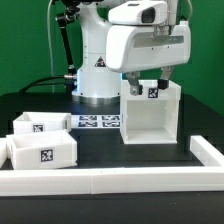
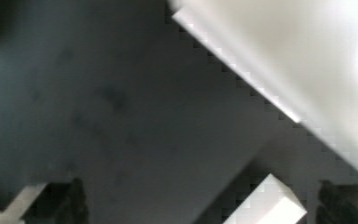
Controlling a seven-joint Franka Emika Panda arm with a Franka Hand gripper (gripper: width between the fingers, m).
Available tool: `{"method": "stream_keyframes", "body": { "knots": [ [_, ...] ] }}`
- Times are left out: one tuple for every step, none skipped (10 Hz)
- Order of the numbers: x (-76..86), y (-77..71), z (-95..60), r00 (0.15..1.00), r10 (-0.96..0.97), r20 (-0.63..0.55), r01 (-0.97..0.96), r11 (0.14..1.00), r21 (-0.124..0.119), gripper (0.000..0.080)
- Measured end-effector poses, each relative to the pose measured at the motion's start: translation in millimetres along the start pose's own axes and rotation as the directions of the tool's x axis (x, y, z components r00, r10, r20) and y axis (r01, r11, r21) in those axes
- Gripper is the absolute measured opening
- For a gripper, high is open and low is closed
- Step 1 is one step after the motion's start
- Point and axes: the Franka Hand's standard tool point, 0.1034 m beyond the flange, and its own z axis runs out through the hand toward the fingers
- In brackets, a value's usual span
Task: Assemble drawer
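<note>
Two shallow white tagged trays [image 1: 42, 150] sat on the black desk [image 1: 110, 150] beside the tall open housing [image 1: 150, 120]; the jaws stood apart above it.

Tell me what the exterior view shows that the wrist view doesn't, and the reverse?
Only the exterior view shows the robot arm, two small trays and the marker board. Only the wrist view shows the fingers close up, spread apart, nothing between them. Both show the black table and, probably, the housing.
</note>
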Motion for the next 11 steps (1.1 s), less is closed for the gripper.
{"method": "stream_keyframes", "body": {
  "knots": [
    [0.1,0.1,0.6,0.998,0.067,0.001,-0.067,0.998,0.001,0.0650],
    [0.1,-0.1,0.8,0.992,0.125,0.001,-0.125,0.992,0.001,0.0650],
    [0.2,-0.6,1.0,0.984,0.177,0.001,-0.177,0.984,0.002,0.0650],
    [0.6,-1.7,1.1,0.966,0.259,0.001,-0.259,0.966,0.006,0.0650],
    [1.2,-3.0,0.5,0.943,0.333,0.002,-0.333,0.943,0.008,0.0650],
    [2.8,-8.5,-4.3,0.903,0.430,0.005,-0.430,0.903,0.005,0.0650],
    [4.9,-16.3,-12.0,0.897,0.443,-0.001,-0.443,0.897,0.002,0.0650],
    [5.3,-21.9,-20.2,0.901,0.434,-0.009,-0.434,0.901,0.000,0.0650],
    [2.2,-28.8,-28.4,0.906,0.424,-0.017,-0.424,0.906,-0.003,0.0650],
    [-4.7,-38.2,-32.7,0.907,0.420,-0.023,-0.420,0.908,-0.007,0.0650],
    [-13.0,-47.4,-31.9,0.907,0.420,-0.028,-0.421,0.907,-0.010,0.0650]
  ]
}}
